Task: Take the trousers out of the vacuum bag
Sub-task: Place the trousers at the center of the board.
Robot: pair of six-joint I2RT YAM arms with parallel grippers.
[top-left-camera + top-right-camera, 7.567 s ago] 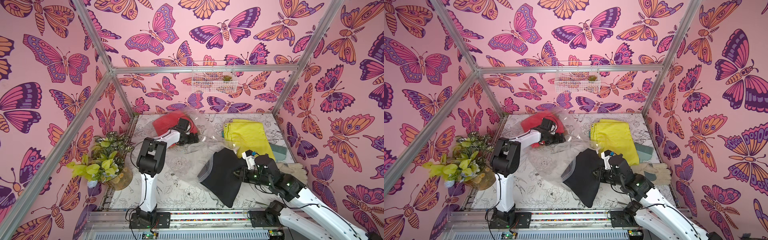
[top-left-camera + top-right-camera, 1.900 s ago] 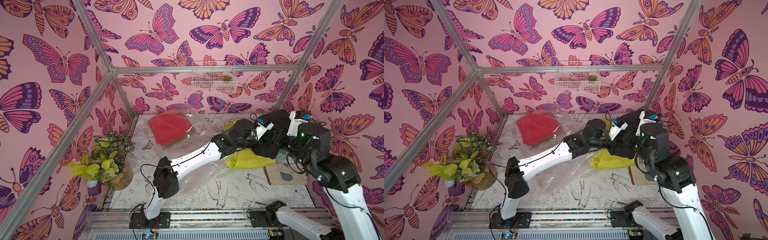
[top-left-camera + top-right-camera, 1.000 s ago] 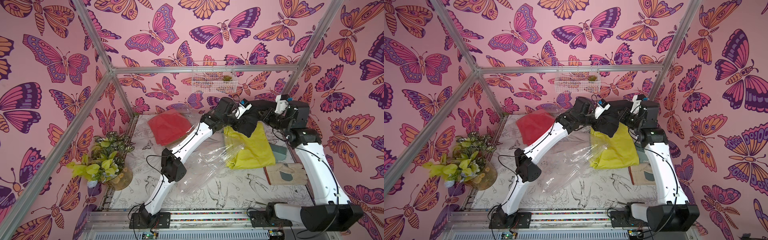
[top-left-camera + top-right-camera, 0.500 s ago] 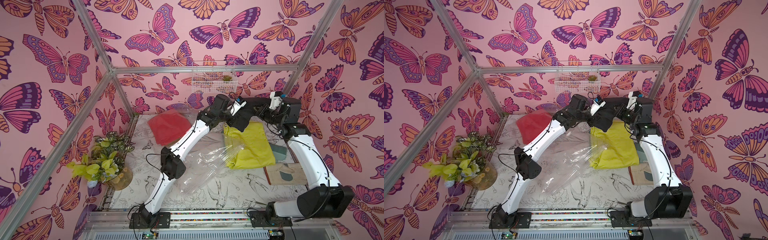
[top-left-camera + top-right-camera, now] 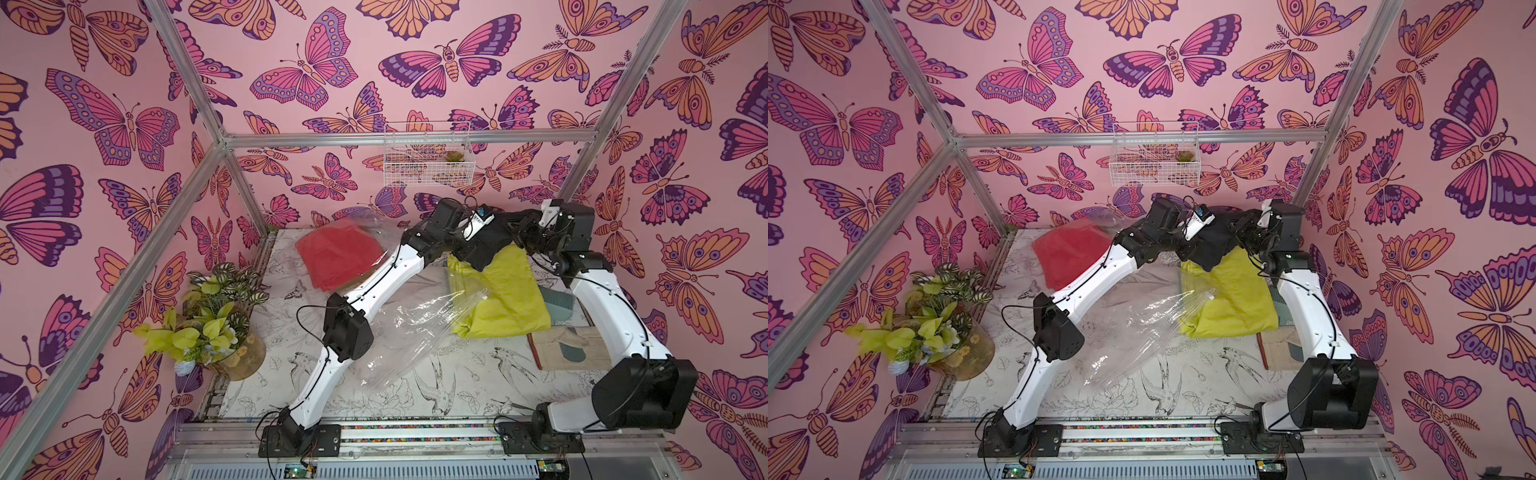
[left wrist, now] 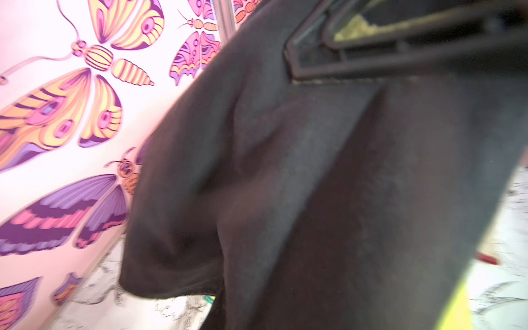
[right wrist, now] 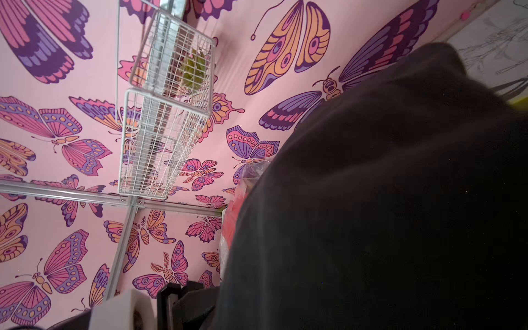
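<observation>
Over the far right corner of the table (image 5: 457,386), the black trousers (image 5: 484,253) hang in the air between the two grippers, above the far end of the yellow trousers (image 5: 503,299). The left gripper (image 5: 494,226) and right gripper (image 5: 517,232) each clamp the black cloth. The vacuum bag (image 5: 415,332) lies crumpled mid-table, its plastic reaching over the red trousers (image 5: 336,253) near the far left corner.
</observation>
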